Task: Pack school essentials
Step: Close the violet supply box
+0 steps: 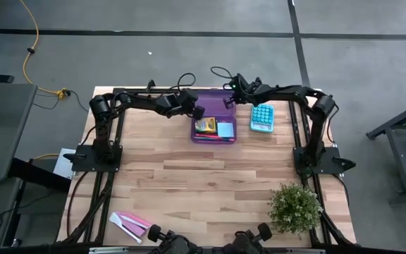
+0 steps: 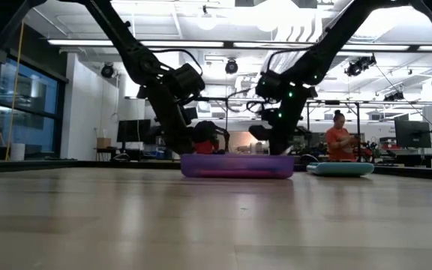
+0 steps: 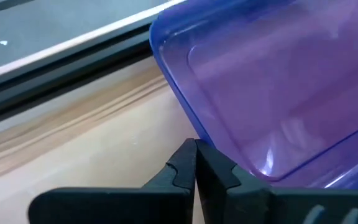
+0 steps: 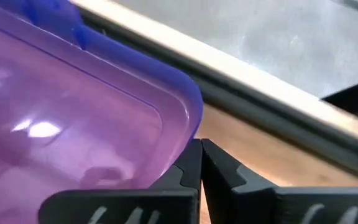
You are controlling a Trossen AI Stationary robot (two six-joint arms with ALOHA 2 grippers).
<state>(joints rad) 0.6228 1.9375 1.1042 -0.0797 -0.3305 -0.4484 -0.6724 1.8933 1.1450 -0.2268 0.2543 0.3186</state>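
The pale wooden plank table (image 1: 210, 176) carries everything, and the two dark arms reach in from its left and right sides. Near the front right corner stands a bushy green potted plant (image 1: 294, 207). At the far middle lies a translucent purple plastic pencil case (image 1: 214, 120), its lid folded back flat towards the far edge. Its tray holds the yellow crayon box (image 1: 205, 125) beside a pale blue pad (image 1: 225, 130). Just to its right rests the light-blue buttoned calculator-like pad (image 1: 261, 117). Pink and white flat pieces (image 1: 131, 223) lie at the front left corner. The left gripper (image 3: 196, 163), fingers pressed together holding nothing, sits at the lid's left corner. The right gripper (image 4: 201, 163), likewise closed and empty, sits at its right corner.
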